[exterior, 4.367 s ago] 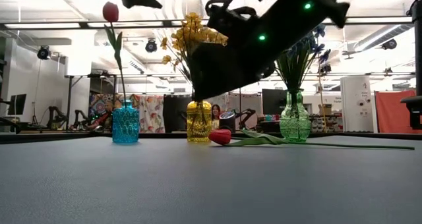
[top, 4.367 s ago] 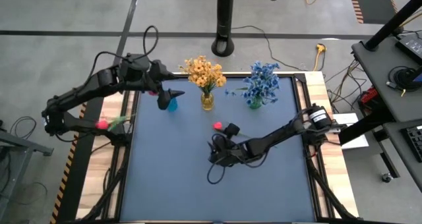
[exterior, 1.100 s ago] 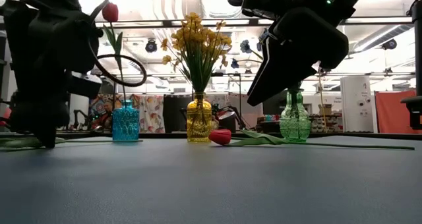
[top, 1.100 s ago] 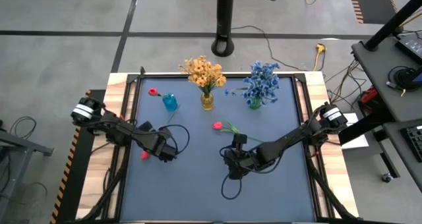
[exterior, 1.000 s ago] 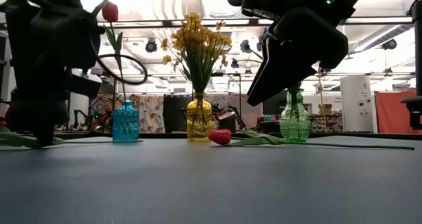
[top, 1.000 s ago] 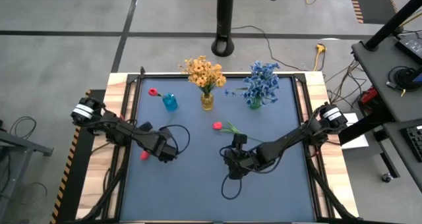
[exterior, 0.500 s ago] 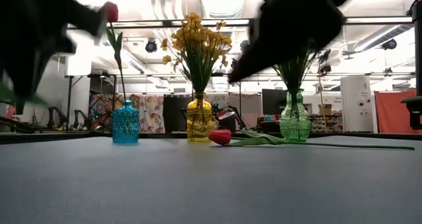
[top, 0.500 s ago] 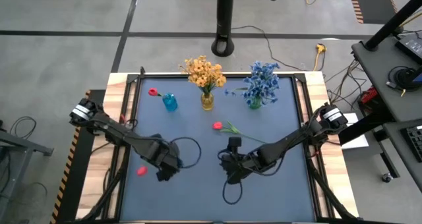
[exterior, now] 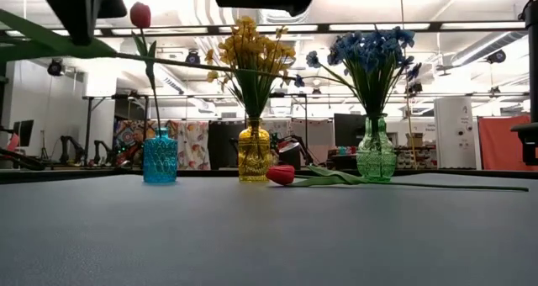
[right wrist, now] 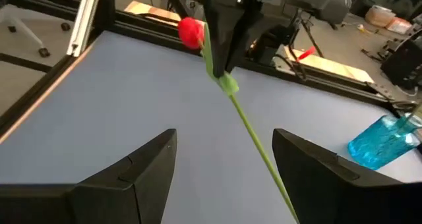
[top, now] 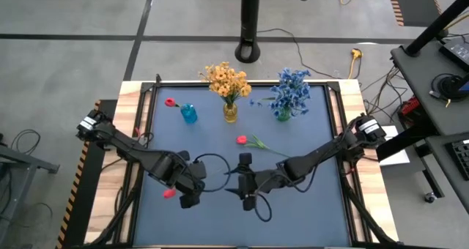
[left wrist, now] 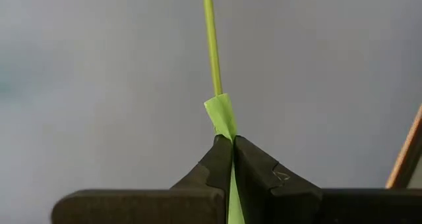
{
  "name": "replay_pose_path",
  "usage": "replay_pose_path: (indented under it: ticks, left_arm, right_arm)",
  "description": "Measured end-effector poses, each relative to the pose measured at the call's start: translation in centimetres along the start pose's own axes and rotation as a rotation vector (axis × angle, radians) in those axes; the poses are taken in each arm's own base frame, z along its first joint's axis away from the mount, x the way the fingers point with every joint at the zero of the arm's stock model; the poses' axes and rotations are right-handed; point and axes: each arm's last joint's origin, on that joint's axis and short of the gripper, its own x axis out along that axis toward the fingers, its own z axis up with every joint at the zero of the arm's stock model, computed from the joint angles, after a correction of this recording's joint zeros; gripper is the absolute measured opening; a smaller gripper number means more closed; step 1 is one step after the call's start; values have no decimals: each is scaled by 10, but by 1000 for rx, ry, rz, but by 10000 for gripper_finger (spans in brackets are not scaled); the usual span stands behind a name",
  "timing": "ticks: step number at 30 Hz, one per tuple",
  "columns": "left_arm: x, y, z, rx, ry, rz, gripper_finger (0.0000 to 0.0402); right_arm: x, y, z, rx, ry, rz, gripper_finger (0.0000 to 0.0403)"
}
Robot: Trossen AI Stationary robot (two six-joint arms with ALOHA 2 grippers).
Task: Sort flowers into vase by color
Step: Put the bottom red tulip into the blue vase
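The left gripper (top: pixel 192 192), clamped on the red tulip (top: pixel 169 193) high on its stem, holds it level above the near middle of the table, stem running straight toward the spread-fingered right gripper (right wrist: pixel 224 159), the nearer arm to take it toward the blue vase (top: pixel 190 114).

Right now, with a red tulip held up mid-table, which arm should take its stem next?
Right. Its tool is open with the stem between its fingers. The left tool is already shut on the red tulip.
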Motion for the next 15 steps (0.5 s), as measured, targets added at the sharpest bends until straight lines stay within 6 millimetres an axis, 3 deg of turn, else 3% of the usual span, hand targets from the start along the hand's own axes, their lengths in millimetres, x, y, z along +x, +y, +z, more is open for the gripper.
replay_pose_path:
  ticks: [8, 15]
  left_arm:
    - [9, 2, -1, -44, -54, 52, 0]
    - [18, -7, 7, -9, -102, 8, 0]
  right_arm:
    - [4, -7, 13, -20, -38, 37, 237]
    - [32, -9, 0, -70, 9, 34, 237]
